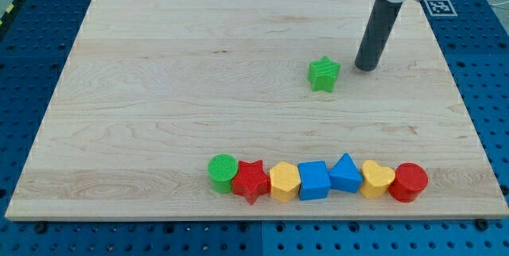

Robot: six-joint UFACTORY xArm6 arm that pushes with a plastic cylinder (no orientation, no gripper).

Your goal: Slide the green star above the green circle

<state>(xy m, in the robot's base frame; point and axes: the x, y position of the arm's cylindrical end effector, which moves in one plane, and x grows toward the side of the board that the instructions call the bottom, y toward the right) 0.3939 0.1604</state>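
Note:
The green star lies on the wooden board, right of centre in the upper half of the view. The green circle sits near the view's bottom, at the left end of a row of blocks. The star is well above the circle and off to its right. My tip rests on the board just right of the star and slightly above it, with a small gap between them.
Right of the green circle runs a touching row: red star, yellow hexagon, blue cube, blue triangle, yellow heart, red cylinder. The board's bottom edge lies just below the row.

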